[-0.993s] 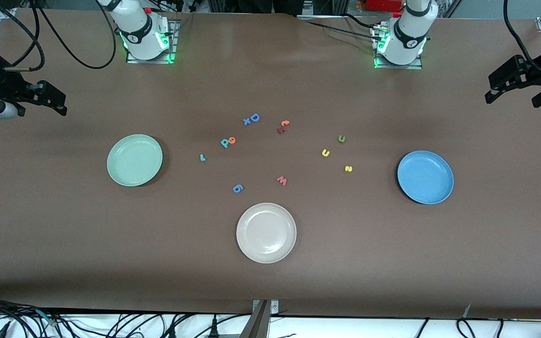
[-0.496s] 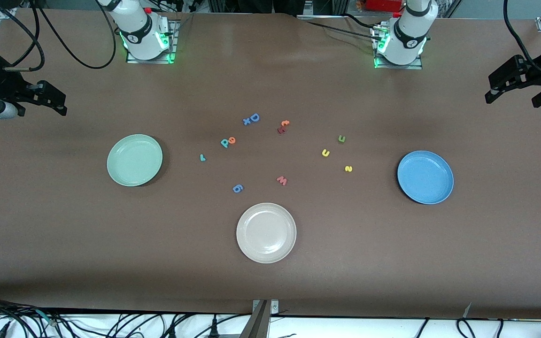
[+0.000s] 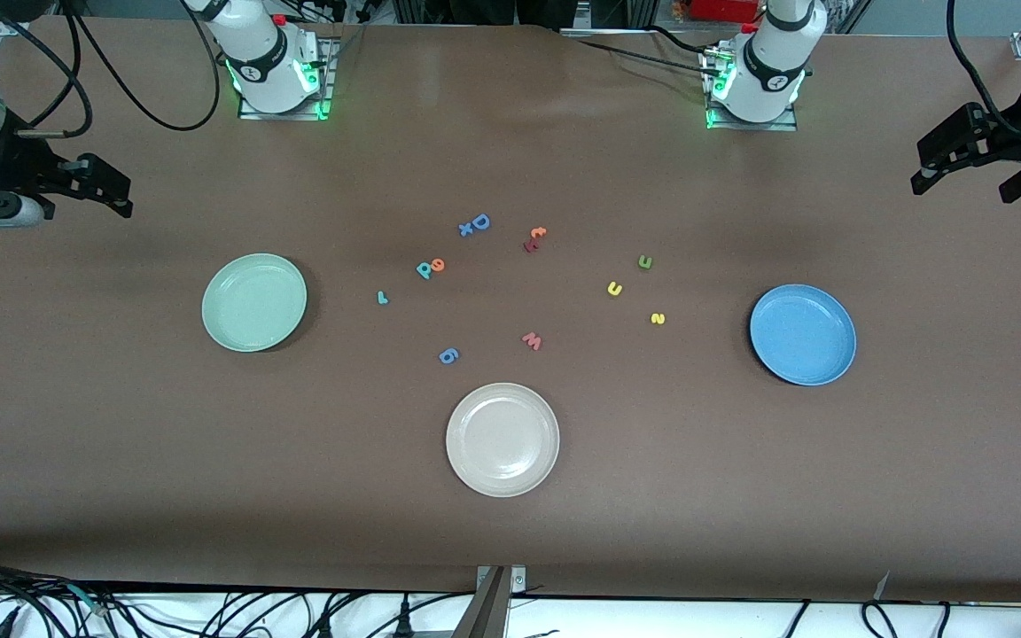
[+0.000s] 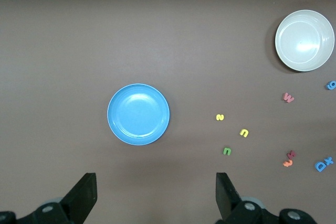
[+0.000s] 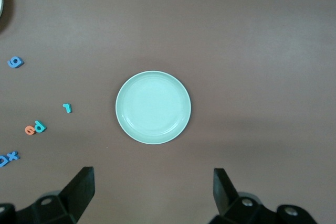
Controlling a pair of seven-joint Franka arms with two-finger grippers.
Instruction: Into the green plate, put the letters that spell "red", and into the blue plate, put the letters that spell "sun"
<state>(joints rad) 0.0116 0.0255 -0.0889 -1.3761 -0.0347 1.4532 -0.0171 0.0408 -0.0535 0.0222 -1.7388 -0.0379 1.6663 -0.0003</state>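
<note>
The green plate [image 3: 253, 302] [image 5: 153, 107] lies empty toward the right arm's end; the blue plate [image 3: 802, 334] [image 4: 138, 114] lies empty toward the left arm's end. Between them on the table are the teal r [image 3: 382, 298] [image 5: 66, 108], the teal d [image 3: 424, 269] [image 5: 40, 126] touching the orange e [image 3: 438, 264] [image 5: 30, 129], the green n [image 3: 644, 261] [image 4: 227, 151], the yellow u [image 3: 615, 288] [image 4: 244, 132] and the yellow s [image 3: 658, 318] [image 4: 220, 117]. My left gripper [image 3: 962, 188] [image 4: 156, 192] and right gripper [image 3: 81, 211] [image 5: 153, 190] hover open and empty over the table's two ends.
A beige-white plate [image 3: 502, 439] [image 4: 304, 40] sits nearest the front camera. Other letters lie among the task's: blue D [image 3: 480, 221], blue x [image 3: 465, 229], orange t [image 3: 538, 232], red w [image 3: 532, 340], blue g [image 3: 448, 355].
Both grippers have drifted slightly while staying open. The letters and plates have not moved.
</note>
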